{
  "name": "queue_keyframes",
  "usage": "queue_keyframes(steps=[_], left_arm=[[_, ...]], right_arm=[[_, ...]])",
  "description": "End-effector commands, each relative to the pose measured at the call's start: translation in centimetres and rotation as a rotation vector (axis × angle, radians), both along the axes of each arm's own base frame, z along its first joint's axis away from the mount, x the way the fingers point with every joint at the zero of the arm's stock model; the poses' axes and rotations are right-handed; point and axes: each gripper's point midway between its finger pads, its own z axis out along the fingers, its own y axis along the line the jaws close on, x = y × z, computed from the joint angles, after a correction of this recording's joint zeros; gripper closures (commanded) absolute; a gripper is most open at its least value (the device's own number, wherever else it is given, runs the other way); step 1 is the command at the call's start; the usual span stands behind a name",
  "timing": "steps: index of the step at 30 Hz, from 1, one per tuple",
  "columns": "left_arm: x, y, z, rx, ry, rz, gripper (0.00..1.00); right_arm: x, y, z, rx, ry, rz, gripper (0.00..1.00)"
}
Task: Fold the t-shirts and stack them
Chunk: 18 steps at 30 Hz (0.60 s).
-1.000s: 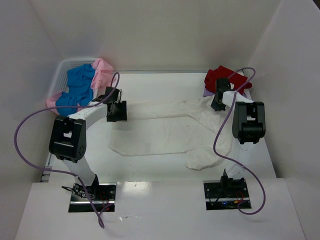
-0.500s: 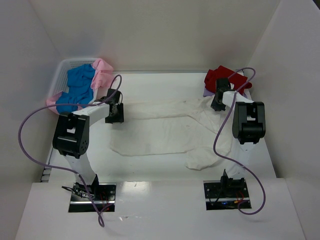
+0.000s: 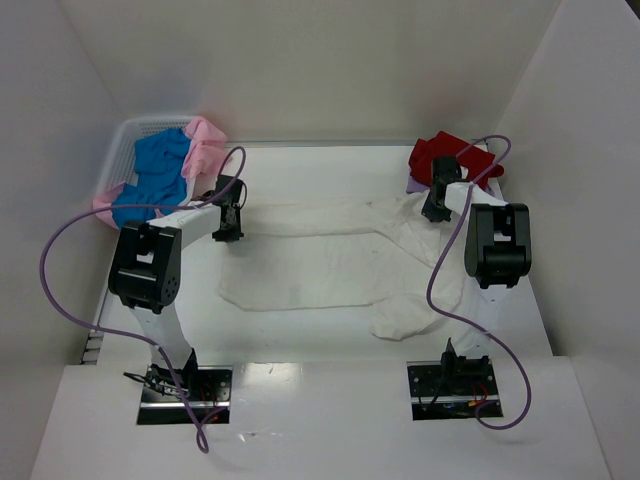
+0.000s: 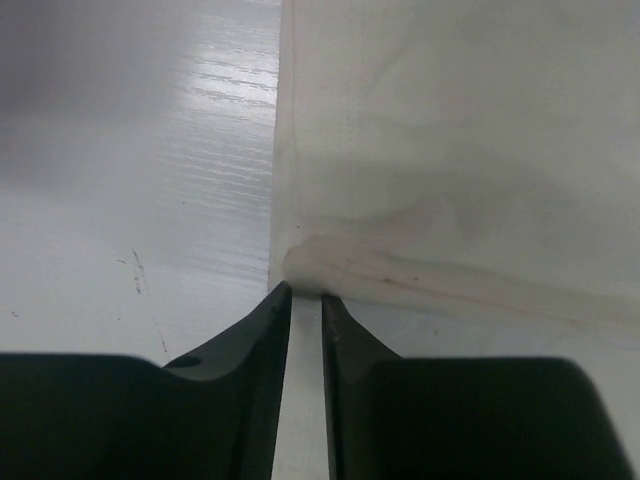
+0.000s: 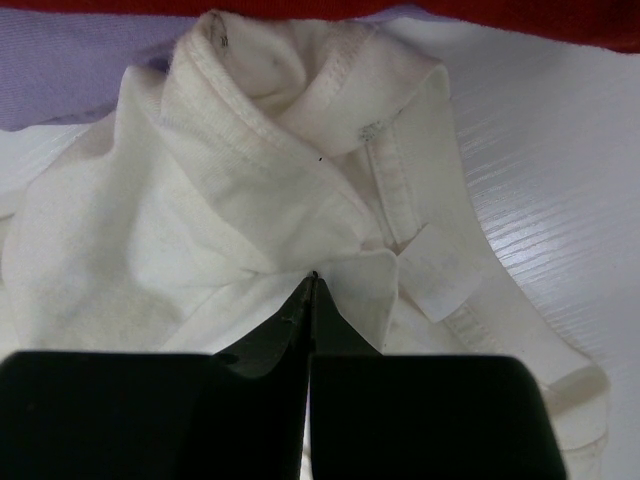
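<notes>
Two grippers, from above, flank the cream-white t-shirt [image 3: 330, 262], spread long-ways across the surface [image 3: 300, 340]. On left wrist, the left gripper [image 4: 305, 292] is nearly closed, shirt corner dead ahead; I can't tell any hold. Right wrist: right gripper [image 5: 312, 278] closed, pinching a hemmed fold.

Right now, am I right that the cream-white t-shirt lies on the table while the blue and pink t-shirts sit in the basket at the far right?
Not quite: the top external view shows the mesh basket at the far left. The blue t-shirt and pink t-shirt do sit in it; the cream-white t-shirt lies on the table.
</notes>
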Motion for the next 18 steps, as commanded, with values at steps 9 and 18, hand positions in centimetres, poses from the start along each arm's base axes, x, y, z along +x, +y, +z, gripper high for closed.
queue_keyframes(steps=[9, 18], left_arm=[[1.1, 1.6, 0.9, 0.083, -0.037, 0.056, 0.89], [2.0, -1.3, 2.9, -0.062, -0.099, -0.041, 0.61]], right_arm=[[0.0, -0.2, 1.3, -0.004, -0.036, 0.007, 1.00], [-0.2, -0.4, 1.2, -0.012, -0.032, 0.002, 1.00]])
